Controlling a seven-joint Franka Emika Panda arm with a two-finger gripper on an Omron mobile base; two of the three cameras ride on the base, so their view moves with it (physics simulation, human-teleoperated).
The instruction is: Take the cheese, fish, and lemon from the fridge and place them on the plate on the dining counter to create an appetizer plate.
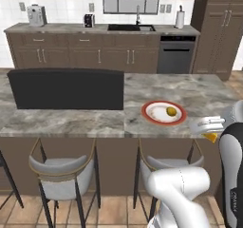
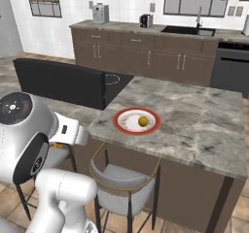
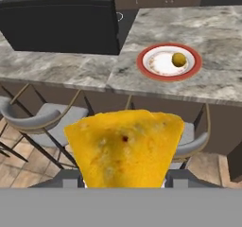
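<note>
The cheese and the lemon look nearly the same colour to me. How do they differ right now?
The cheese is a flat-faced triangular wedge; the lemon is a smooth round ball. The cheese is held in the gripper, out in front of the dining counter and above the stools, while the lemon already lies on the plate. The cheese is a brighter yellow-orange, the lemon duller. Both are small yellowish foods.
</note>
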